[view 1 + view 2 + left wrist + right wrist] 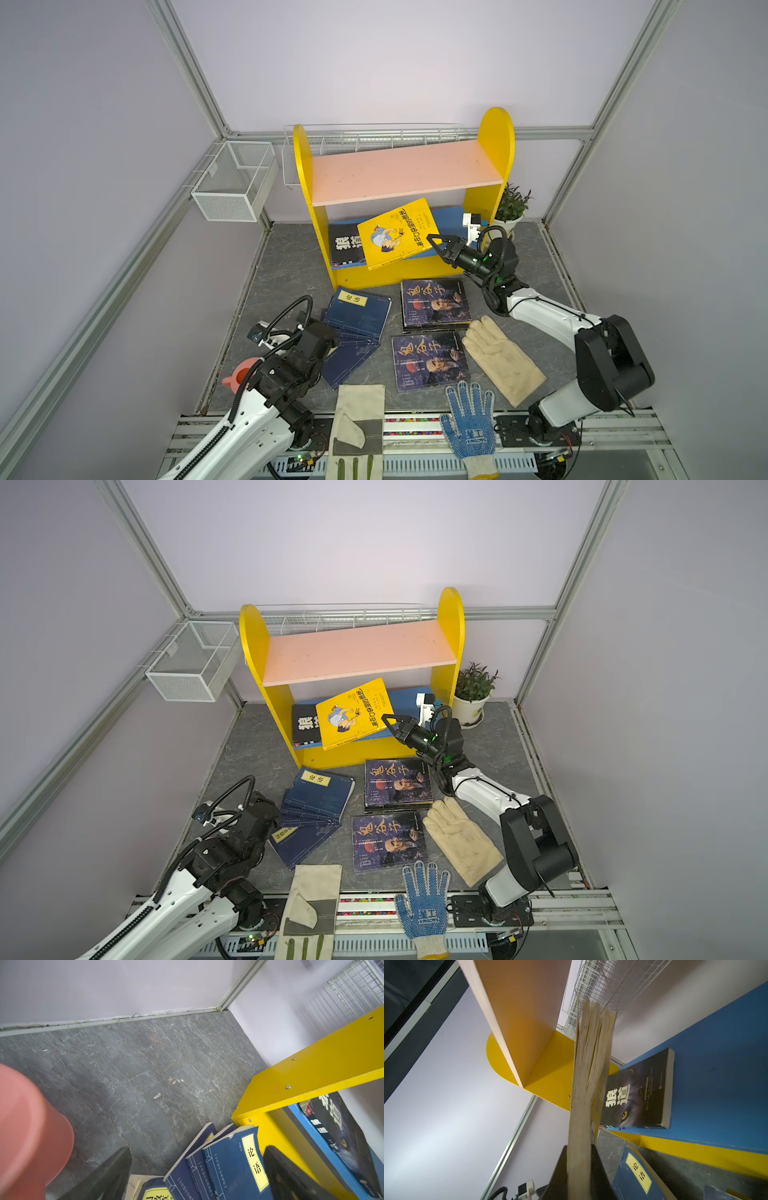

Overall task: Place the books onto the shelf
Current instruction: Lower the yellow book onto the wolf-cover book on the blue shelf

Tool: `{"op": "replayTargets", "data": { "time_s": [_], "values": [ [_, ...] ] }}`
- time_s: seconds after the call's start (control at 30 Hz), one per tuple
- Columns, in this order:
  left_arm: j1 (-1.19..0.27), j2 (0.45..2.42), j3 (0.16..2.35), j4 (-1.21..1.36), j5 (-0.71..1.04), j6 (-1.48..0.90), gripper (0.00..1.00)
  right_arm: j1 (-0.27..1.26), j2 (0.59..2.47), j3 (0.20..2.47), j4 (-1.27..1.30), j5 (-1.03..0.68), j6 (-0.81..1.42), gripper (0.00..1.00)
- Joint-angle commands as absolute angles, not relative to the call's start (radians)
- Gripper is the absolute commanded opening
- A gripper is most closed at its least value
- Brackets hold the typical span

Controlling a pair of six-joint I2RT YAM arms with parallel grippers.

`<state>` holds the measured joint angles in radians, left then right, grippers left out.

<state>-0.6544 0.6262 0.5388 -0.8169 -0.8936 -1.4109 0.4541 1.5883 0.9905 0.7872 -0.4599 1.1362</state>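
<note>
Right wrist view has the right jaws pinched shut on the page edge of the yellow cartoon book [588,1059], which stretches straight away from them along the blue lower board [720,1059] of the shelf [494,137], tilted, its far corner over the black book [641,1093] lying flat there. I judge that lowering it under the pink upper board [403,170] is the right arm's job alone. My left jaws stand wide open and empty above the navy books [359,316] on the table [286,270], short of the shelf.

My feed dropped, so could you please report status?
Right end effector shut on yellow book, tilted at lower board. Left end effector open over navy books. Black book on that board.
</note>
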Motion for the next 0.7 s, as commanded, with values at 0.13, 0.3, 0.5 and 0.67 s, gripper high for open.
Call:
{"op": "replayTargets", "data": {
  "time_s": [0.13,0.3,0.5,0.67],
  "values": [
    [-0.640,0.650,0.535,-0.829,-0.924,-1.425,0.99,0.543,1.796,1.224,0.779,-0.320,1.119,0.07],
    [-0.630,0.657,0.534,-0.822,-0.903,-1.413,0.99,0.601,1.920,1.345,0.705,-0.227,1.109,0.06],
    [-0.629,0.650,0.535,-0.826,-0.888,-1.405,0.99,0.654,1.995,1.419,0.617,-0.184,1.094,0.06],
    [-0.629,0.657,0.531,-0.816,-0.870,-1.396,0.99,0.664,2.020,1.422,0.607,-0.139,1.121,0.06]
  ]
}}
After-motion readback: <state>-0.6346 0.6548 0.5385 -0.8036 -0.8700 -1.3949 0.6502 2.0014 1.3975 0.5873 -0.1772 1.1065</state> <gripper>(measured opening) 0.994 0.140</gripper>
